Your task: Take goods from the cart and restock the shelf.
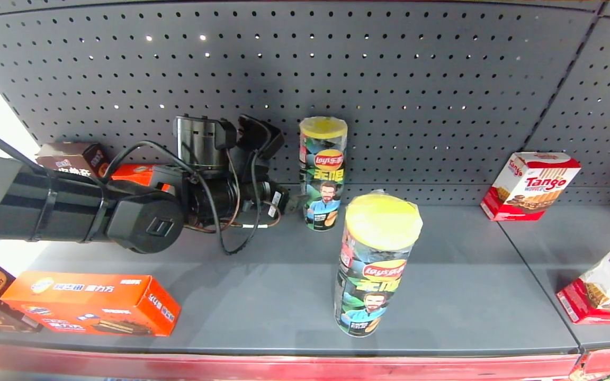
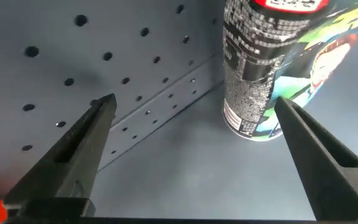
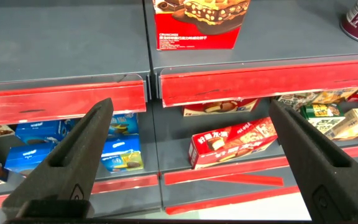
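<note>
1. Hiding most of the left gripper [image 2: 194, 102] in the head view is its own wrist; the left wrist view cuts off the top of the rear chip can [image 1: 323, 172].
2. The left arm lies level over the shelf [image 1: 262, 296], its jaws open and empty, just beside this upright can.
3. The right gripper [image 3: 191, 104] is open, empty.

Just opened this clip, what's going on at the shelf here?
The robot is working at a grey shelf. Its left gripper is at the back of the shelf, open and empty, right beside the rear chip can, which stands upright by the pegboard. A second chip can stands upright nearer the front edge. The right gripper, also open and empty, faces the lower shelves.
</note>
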You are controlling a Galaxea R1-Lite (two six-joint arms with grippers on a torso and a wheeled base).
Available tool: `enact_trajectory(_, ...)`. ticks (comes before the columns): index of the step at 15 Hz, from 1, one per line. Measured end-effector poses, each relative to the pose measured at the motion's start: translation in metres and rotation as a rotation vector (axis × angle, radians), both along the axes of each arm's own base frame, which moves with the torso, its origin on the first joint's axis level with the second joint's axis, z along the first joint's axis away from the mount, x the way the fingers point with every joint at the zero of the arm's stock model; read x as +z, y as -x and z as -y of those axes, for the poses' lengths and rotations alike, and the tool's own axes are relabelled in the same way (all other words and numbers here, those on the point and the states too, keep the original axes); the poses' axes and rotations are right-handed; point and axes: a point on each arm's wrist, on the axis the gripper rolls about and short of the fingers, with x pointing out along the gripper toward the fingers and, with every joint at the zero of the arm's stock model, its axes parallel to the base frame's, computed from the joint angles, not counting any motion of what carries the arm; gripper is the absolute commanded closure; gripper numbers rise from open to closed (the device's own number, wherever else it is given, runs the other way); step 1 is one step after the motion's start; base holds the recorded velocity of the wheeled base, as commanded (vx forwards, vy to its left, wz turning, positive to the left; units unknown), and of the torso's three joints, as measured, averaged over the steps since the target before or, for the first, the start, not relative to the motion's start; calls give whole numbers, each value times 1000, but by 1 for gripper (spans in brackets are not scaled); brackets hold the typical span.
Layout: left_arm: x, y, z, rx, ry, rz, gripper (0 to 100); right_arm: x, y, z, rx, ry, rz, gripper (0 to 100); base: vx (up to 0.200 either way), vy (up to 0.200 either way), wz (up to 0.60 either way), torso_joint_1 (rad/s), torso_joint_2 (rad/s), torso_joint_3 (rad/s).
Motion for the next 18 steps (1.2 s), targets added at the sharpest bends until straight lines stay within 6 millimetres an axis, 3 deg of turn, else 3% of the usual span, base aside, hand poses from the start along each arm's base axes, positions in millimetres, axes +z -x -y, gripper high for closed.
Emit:
enact_trajectory(10,-1,-6,-10,135,-12,21,0,0,0,0,0,0,0,0,0,0,0,0,0,0)
enact_trajectory(18,-7,-10,6,224,-66,127,0,0,0,0,1,0,0,0,0,0,0,0,0,0)
